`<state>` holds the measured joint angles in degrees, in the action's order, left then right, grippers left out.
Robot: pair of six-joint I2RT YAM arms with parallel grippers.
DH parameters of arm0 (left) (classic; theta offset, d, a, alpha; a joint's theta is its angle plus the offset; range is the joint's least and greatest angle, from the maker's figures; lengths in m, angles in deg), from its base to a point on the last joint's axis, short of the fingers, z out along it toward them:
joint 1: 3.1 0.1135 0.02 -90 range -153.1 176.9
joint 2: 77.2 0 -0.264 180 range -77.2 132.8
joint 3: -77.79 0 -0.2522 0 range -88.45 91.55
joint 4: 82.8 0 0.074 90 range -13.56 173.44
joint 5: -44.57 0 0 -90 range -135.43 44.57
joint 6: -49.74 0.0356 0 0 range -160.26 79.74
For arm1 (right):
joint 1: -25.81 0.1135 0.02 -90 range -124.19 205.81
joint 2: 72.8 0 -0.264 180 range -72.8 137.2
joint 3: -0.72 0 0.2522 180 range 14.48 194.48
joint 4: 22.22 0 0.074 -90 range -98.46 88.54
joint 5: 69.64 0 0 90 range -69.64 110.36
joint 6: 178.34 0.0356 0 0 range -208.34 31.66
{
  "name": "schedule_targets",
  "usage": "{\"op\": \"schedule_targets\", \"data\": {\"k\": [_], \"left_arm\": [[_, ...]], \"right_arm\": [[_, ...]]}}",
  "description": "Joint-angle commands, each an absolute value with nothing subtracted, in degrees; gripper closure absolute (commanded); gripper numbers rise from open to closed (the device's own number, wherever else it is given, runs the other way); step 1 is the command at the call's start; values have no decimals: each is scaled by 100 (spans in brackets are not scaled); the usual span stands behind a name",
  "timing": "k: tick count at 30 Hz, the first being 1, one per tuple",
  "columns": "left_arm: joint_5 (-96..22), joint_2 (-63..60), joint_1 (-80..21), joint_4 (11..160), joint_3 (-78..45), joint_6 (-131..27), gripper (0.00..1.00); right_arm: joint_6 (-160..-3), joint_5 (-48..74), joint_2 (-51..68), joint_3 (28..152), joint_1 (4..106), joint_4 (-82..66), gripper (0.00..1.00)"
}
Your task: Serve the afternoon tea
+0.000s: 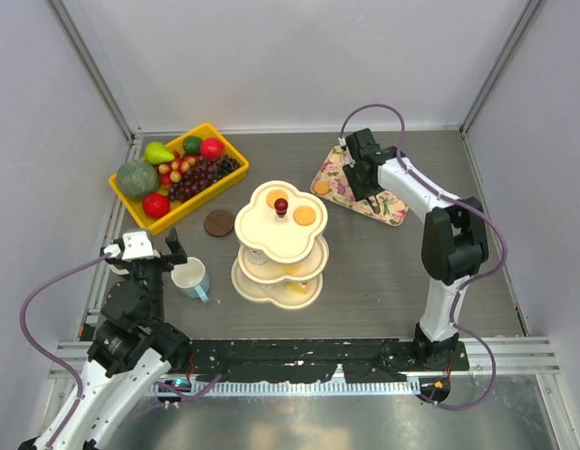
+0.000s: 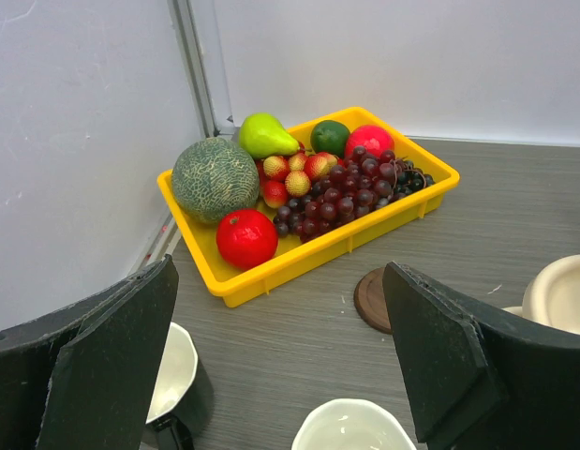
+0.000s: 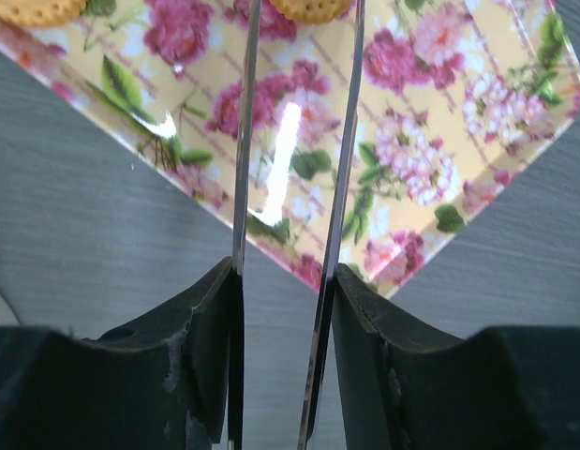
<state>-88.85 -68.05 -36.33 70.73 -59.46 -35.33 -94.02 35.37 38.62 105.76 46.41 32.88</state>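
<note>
The cream three-tier stand with a red knob stands mid-table, with two orange biscuits on its top tier. My right gripper is shut on metal tongs. Their two blades reach over the floral tray, with a biscuit between them at the frame's top edge. My left gripper is open and holds nothing. It hovers over a dark mug and the pale blue mug. The pale blue mug stands left of the stand.
A yellow bin of fruit sits at the back left. A brown coaster lies between the bin and the stand. Another biscuit lies on the floral tray at the back right. Grey walls enclose the table.
</note>
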Motion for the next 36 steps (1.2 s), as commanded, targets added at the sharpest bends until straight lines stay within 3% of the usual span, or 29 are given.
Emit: {"op": "schedule_targets", "data": {"k": [1, 11, 18, 27, 36], "left_arm": [[-8832, -6814, -3605, 7245, -5874, -3578, 1], [-8841, -6832, -3605, 7228, -5883, -3569, 1], [-8858, -6832, -3605, 7227, -5874, -3578, 1], [-8867, -6832, -3605, 7236, -5874, -3569, 1], [-8858, -6788, -3597, 7219, -5874, -3569, 1]], "right_arm": [[-9309, 3811, 2689, 10369, 4638, 3398, 56], [-9370, 4110, 1246, 10606, 4989, 3952, 56], [-9774, 3917, 272, 10825, 5823, 4111, 56], [-10293, 2494, -643, 10887, 7009, 4049, 57], [-10662, 1351, -741, 10992, 7818, 4312, 57]]}}
